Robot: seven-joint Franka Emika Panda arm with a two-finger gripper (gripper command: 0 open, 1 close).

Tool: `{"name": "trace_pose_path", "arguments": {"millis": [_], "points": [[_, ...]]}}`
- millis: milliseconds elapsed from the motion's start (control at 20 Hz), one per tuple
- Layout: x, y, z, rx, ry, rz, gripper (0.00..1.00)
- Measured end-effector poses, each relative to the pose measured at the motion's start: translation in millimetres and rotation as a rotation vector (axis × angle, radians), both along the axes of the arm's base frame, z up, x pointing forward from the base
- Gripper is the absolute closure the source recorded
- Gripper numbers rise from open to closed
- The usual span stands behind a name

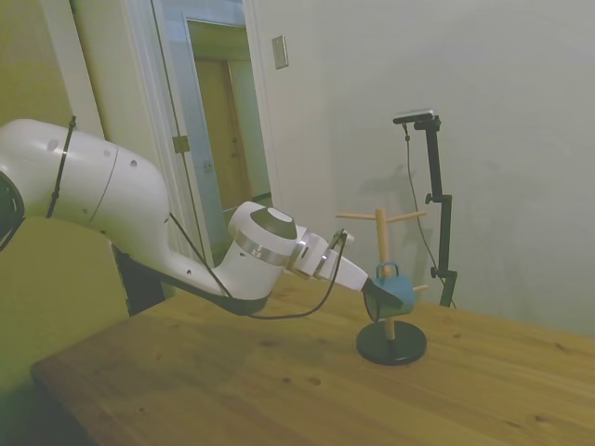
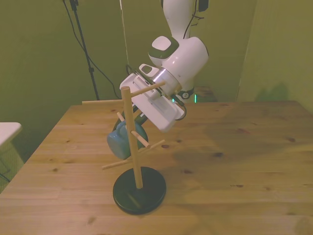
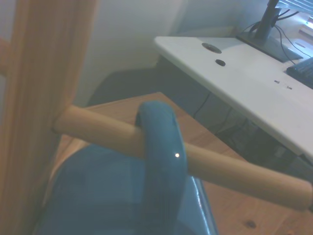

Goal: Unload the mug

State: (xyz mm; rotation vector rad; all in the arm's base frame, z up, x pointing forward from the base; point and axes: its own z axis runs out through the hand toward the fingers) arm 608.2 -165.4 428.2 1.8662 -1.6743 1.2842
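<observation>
1. The light blue mug (image 1: 394, 290) hung by its loop handle (image 3: 159, 147) on a lower peg (image 3: 195, 164) of the wooden mug tree (image 2: 133, 147), close against the post, so it must slide outward along the peg to come free.
2. The jaws (image 1: 379, 295) of the white Franka arm (image 1: 139, 214) had reached the mug; whether they gripped it could not be told.
3. The tree's dark round base (image 2: 140, 190) stood on the worktop (image 2: 234, 161), other pegs jutting above and beside the mug; a white desk (image 3: 234, 73) stood beyond the worktop.
</observation>
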Motion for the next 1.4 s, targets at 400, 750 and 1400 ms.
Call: {"name": "trace_pose_path", "arguments": {"millis": [400, 750, 1400], "points": [[-7.7, 2.9, 5.5, 0.013, -0.018, -0.004, 1.00], [-22.2, 7.5, 20.7, 0.019, -0.038, -0.003, 1.00], [-72.0, 7.6, 30.3, 0.044, -0.040, -0.018, 1.00]]}}
